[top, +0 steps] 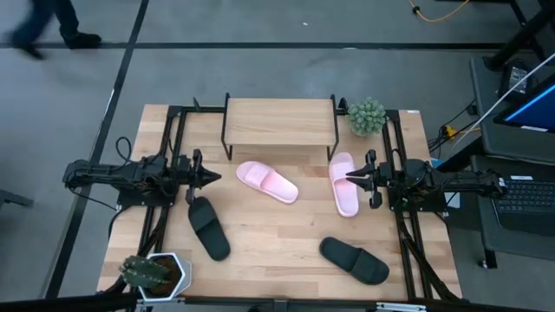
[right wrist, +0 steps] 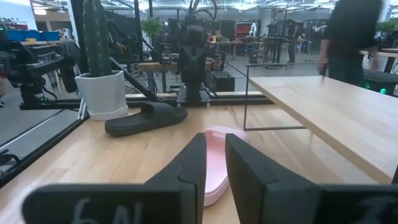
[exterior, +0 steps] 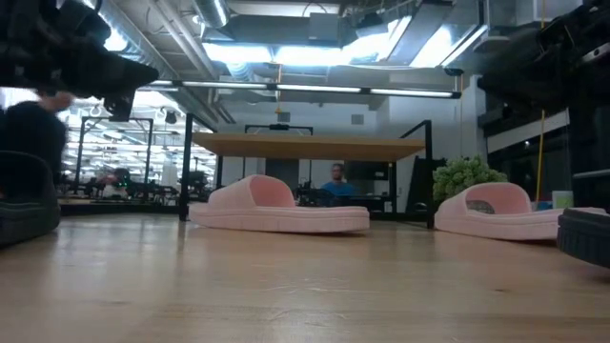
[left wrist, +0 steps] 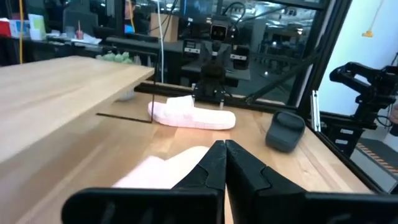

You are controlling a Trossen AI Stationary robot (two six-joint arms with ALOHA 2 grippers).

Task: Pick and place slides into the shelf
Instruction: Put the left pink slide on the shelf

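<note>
I see all four slides on the table in front of the shelf (top: 280, 124): one pink slide (top: 267, 181) near the middle, a second pink slide (top: 343, 182) just beside my right gripper (top: 351, 178), whose fingers stand slightly apart, one black slide (top: 208, 228) just beside my left gripper (top: 214, 177), its fingers pressed together, and another black slide (top: 355, 259) at front right
</note>
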